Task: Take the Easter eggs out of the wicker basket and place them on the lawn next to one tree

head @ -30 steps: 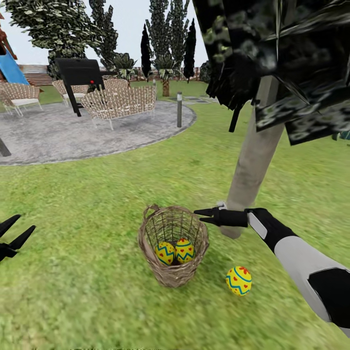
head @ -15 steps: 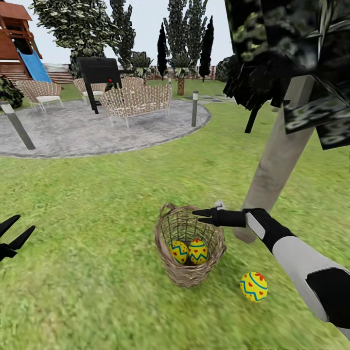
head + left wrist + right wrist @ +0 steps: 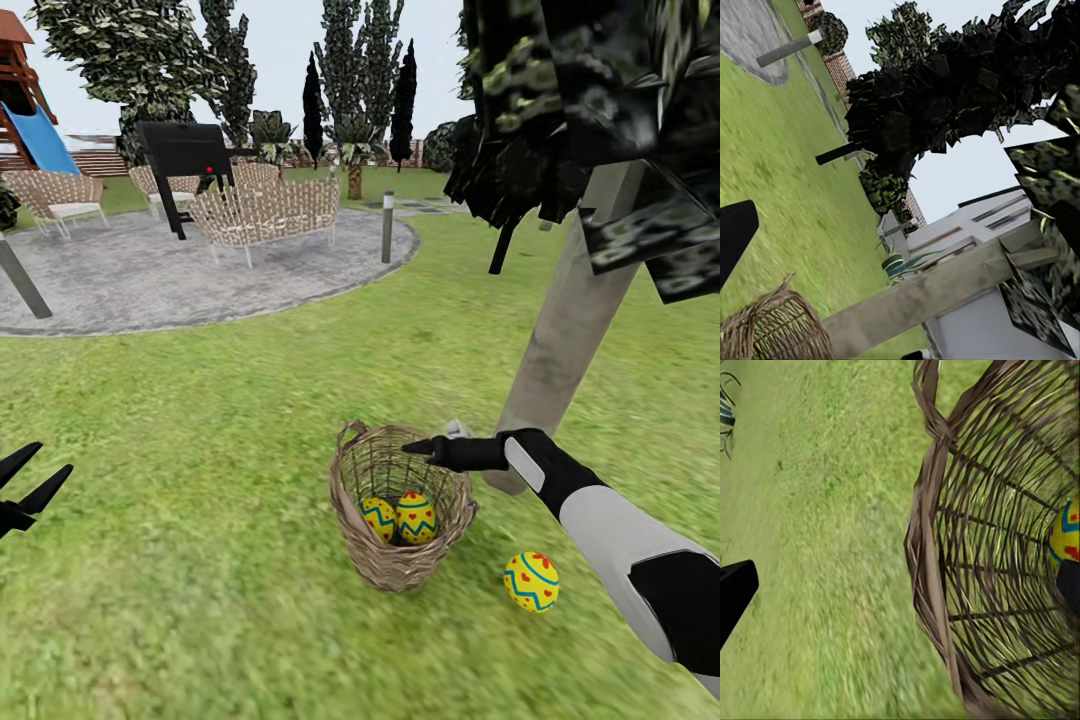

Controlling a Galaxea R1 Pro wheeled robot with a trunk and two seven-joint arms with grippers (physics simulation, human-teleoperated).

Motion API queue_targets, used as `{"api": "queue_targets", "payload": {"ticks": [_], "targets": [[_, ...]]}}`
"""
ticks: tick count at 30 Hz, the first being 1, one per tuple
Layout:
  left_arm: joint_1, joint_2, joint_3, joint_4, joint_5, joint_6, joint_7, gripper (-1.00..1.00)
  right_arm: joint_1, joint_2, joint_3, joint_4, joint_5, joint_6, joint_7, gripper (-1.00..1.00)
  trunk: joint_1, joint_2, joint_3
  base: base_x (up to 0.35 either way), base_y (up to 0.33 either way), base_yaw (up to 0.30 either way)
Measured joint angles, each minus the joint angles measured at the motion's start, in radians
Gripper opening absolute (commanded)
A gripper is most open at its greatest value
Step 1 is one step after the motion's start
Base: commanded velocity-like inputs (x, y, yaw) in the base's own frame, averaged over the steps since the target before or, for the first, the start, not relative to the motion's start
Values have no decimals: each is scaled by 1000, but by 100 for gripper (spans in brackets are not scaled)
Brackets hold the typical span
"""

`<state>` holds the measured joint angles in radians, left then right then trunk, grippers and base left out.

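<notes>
The wicker basket (image 3: pixel 400 560) stands on the lawn (image 3: pixel 200 420) just left of a tree trunk (image 3: pixel 575 320). Two Easter eggs (image 3: pixel 378 518) (image 3: pixel 416 516) lie side by side inside it. A third egg (image 3: pixel 531 582) rests on the grass to the basket's right, close to the trunk's foot. My right gripper (image 3: pixel 408 448) hovers over the basket's mouth, open and empty. The right wrist view looks along the basket's woven wall (image 3: pixel 945 607) to one egg (image 3: pixel 1065 536). My left gripper (image 3: pixel 22 490) hangs open at the far left, away from everything. The left wrist view catches the basket's rim (image 3: pixel 772 330) and the trunk (image 3: pixel 930 292).
A grey round patio (image 3: pixel 150 270) lies beyond the lawn with pale wicker chairs (image 3: pixel 268 210), a black grill (image 3: pixel 185 150) and a short post (image 3: pixel 387 228). A blue slide (image 3: pixel 40 140) stands far left. Dark leaf planes (image 3: pixel 600 100) hang low above the trunk.
The whole view has swung, so basket and tree sit further right in the picture. Relative to the basket, my right gripper has gone from its right rim to over its middle.
</notes>
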<state>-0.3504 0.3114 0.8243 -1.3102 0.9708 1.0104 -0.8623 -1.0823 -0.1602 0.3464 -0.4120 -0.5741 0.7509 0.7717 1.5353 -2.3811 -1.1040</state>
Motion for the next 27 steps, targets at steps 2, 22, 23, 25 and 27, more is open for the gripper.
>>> {"api": "queue_targets", "payload": {"ticks": [2, 22, 23, 25, 27], "targets": [[0, 0, 0, 0, 0, 0, 0, 100, 0, 1, 2, 0, 1, 0, -40, 100, 0, 0, 0, 0, 4, -1], [0, 0, 0, 2, 0, 0, 0, 100, 0, 107, 8, -42, -8, 12, -513, 100, 0, 0, 11, 6, 158, -90], [0, 0, 0, 2, 0, 0, 0, 100, 0, 120, 10, -43, -9, 11, -561, 100, 0, 0, 12, 46, 151, -217], [0, 0, 0, 2, 0, 0, 0, 100, 0, 150, 13, -44, -9, 8, -692, 100, 0, 0, 15, 19, 63, -170], [0, 0, 0, 2, 0, 0, 0, 100, 0, 168, 14, -54, 3, 4, -789, 100, 0, 0, 16, 6, 21, -60]]}}
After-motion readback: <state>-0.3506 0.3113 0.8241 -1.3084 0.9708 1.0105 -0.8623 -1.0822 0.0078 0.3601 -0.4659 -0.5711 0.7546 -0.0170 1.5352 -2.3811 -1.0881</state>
